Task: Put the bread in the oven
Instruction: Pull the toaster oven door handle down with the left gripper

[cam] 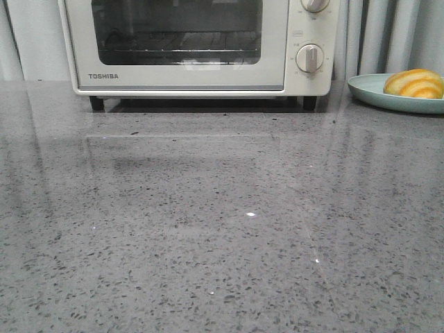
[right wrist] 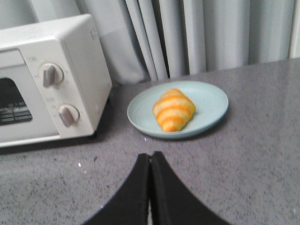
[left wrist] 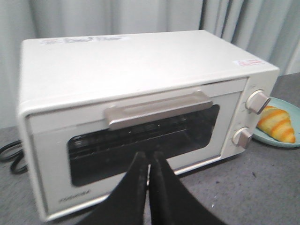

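The bread (cam: 415,83), a golden croissant-shaped roll with pale stripes, lies on a pale green plate (cam: 368,90) at the far right; it also shows in the right wrist view (right wrist: 173,110) and the left wrist view (left wrist: 276,123). The cream-white TOSHIBA oven (cam: 187,69) stands at the back with its glass door closed; it also shows in the left wrist view (left wrist: 117,75) and the right wrist view (right wrist: 61,56). My left gripper (left wrist: 149,157) is shut and empty, in front of the oven door, below its handle (left wrist: 157,108). My right gripper (right wrist: 150,157) is shut and empty above the counter, short of the plate (right wrist: 211,101).
A grey speckled stone counter (cam: 222,236) fills the foreground. Pale curtains (right wrist: 211,33) hang behind the oven and plate. A black power cord (left wrist: 10,157) lies beside the oven. Two round knobs (cam: 309,58) sit on the oven's right panel.
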{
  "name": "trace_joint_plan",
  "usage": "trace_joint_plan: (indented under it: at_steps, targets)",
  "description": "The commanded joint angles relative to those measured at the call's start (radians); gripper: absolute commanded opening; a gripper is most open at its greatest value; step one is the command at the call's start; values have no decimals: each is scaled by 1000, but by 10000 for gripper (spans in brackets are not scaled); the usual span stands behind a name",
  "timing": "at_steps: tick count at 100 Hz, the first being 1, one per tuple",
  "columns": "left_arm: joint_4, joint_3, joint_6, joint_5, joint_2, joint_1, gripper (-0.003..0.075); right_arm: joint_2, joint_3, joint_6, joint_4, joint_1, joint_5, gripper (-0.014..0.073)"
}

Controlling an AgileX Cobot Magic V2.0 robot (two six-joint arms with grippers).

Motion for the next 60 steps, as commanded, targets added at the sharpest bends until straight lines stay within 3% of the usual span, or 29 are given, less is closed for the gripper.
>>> trace_joint_plan:
  at_steps: [1, 32, 60]
  targets:
    - [-4, -131, 5, -61, 99, -33, -21, 12, -39, -2, -1, 1, -35, -57]
    - [-6, -384, 5, -59, 360, -34, -21, 12, -39, -2, 4, 24, 10, -57]
    - [-4, -410, 5, -39, 428, -31, -21, 12, -39, -2, 4, 26, 10, -57]
